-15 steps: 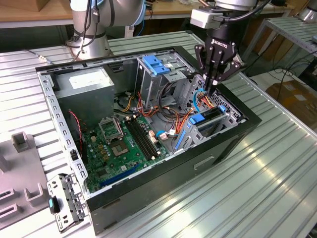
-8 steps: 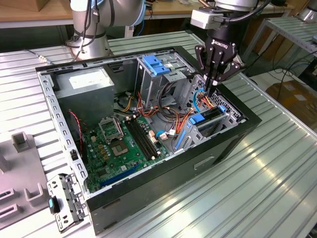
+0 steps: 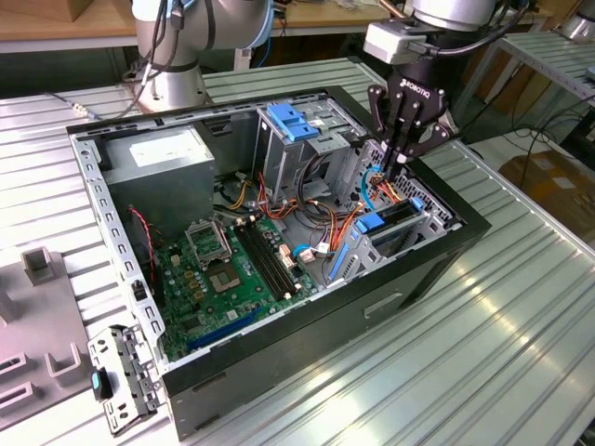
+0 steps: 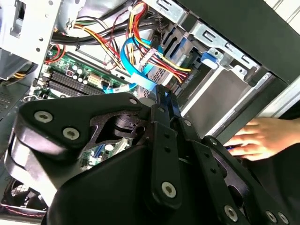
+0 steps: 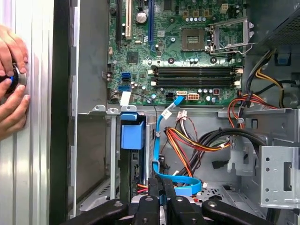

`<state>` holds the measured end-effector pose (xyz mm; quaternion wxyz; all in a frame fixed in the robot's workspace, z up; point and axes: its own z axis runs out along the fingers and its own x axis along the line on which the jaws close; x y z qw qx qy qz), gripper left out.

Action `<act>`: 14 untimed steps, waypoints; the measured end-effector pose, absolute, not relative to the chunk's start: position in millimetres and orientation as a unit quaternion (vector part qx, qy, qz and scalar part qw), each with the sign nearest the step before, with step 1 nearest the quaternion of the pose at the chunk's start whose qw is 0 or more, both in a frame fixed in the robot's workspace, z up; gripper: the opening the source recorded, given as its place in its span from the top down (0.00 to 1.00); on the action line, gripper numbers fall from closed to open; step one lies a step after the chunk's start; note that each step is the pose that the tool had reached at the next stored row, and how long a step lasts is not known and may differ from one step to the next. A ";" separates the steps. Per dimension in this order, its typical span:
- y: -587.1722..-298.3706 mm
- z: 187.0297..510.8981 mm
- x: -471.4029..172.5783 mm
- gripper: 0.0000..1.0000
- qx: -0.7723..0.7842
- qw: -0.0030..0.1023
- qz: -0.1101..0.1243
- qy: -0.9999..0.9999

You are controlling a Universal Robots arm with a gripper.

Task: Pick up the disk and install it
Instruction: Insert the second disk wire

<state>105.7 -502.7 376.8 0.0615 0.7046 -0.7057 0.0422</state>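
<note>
We are judging the job as nearly done: the disk (image 3: 386, 223) is sitting on edge in its bay inside the computer case (image 3: 437, 265). Our gripper (image 3: 398, 156) is hovering just above it, fingers (image 5: 154, 187) pressed together, holding nothing.

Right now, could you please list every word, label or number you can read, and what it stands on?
No text reads clearly enough to quote.
White lettering on the gripper body: too small.
White sticker on the power supply: blurred.
Fine white print on the motherboard: too small.
</note>
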 end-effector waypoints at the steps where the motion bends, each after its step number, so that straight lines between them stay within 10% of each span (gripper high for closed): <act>1: -502.7 376.8 105.7 0.84 0.705 0.061 0.042 -0.706; 14: -522.8 374.4 93.0 0.84 0.705 0.056 0.037 -0.706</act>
